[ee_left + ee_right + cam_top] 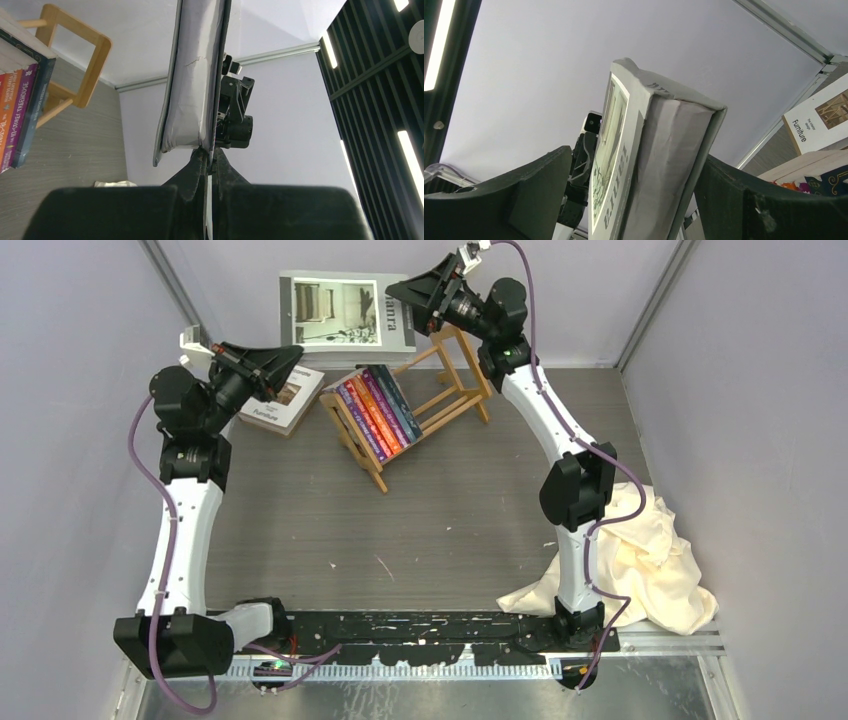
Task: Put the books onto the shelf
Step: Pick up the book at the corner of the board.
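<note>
A large grey book (345,310) is held up in the air above the table. My left gripper (295,358) is at its lower left corner, and in the left wrist view that gripper (209,152) is shut on the thin cover edge of the grey book (192,90). My right gripper (400,288) is at the book's right side, open wide. Its fingers flank the grey book (664,150) without pressing it. The wooden shelf (445,405) lies mid-table and holds several paperbacks (380,410). A white book (283,402) lies flat to its left.
A cream cloth (650,560) is heaped at the right near my right arm's base. The shelf's end frame (92,65) and the paperbacks (22,110) are at the left in the left wrist view. The enclosure walls stand close behind the grey book.
</note>
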You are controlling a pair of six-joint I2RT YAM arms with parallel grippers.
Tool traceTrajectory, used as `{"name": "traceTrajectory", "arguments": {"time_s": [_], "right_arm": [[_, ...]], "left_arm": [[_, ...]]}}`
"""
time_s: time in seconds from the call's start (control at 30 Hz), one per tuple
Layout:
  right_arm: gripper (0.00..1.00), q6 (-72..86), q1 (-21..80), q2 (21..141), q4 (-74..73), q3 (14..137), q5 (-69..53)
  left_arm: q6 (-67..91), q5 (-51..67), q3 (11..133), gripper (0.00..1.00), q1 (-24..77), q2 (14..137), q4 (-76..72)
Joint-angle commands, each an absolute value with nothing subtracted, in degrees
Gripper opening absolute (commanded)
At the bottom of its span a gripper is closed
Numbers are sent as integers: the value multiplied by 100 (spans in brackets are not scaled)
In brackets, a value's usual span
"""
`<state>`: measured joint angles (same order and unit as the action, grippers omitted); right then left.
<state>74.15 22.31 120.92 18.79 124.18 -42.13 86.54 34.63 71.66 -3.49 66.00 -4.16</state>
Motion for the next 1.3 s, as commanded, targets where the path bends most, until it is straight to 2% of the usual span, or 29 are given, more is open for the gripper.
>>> {"name": "traceTrajectory", "arguments": {"time_s": [0.0,0.47,0.8,0.93,1.13,1.27], "right_arm": [[90,7531,2215,12081,2309,12526,-4346],[65,7676,2185,12029,2583,12279,-4502],[33,7699,2089,11922,2675,12114,-4575],[31,7704,2045,11868,2702,12070,-4576],[31,7714,1941,11780,2753,11994,-4520],[31,7730,1860,11733,2787,11971,-4476]], "left_arm": [[8585,3683,7501,0,-277,6599,-1055],[8613,3744,7559,0,-229,6771,-1203],[8654,3660,7483,0,-229,6814,-1223],[8666,3624,7438,0,-233,6824,-1231],[8597,3531,7382,24,-229,6772,-1076],[8587,3502,7310,35,-229,6737,-1047]]}}
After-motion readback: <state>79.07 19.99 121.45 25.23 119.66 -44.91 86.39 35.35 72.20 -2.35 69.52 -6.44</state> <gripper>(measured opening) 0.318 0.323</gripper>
